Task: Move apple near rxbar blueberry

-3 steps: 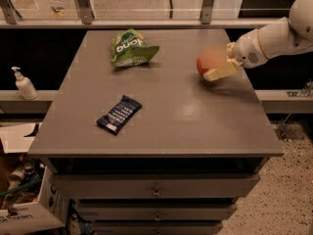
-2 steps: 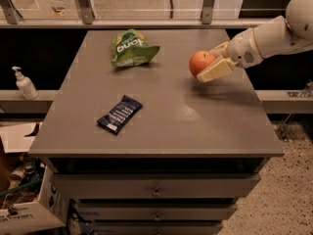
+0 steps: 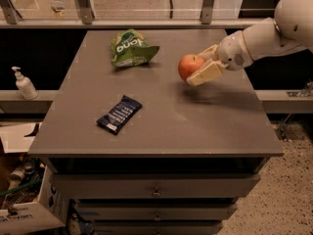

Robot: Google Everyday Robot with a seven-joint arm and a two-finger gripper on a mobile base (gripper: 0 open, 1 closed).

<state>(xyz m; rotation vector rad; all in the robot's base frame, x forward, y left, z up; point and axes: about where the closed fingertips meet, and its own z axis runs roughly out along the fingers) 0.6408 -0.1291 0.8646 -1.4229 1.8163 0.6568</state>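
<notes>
The red-orange apple (image 3: 189,66) is held in my gripper (image 3: 201,66), lifted above the right part of the grey table (image 3: 195,126). The gripper's cream fingers (image 3: 208,73) are shut around the apple; my white arm reaches in from the right. The rxbar blueberry (image 3: 119,113), a dark navy bar with white lettering, lies flat on the table's left front area, well to the left of and nearer than the apple.
A green chip bag (image 3: 130,48) lies at the back of the table, left of the apple. A soap dispenser (image 3: 23,83) stands on a ledge to the left. Drawers sit under the tabletop; a cardboard box (image 3: 24,214) is on the floor at lower left.
My gripper has carried the apple leftward and slightly up, away from the table's right side and above its surface.
</notes>
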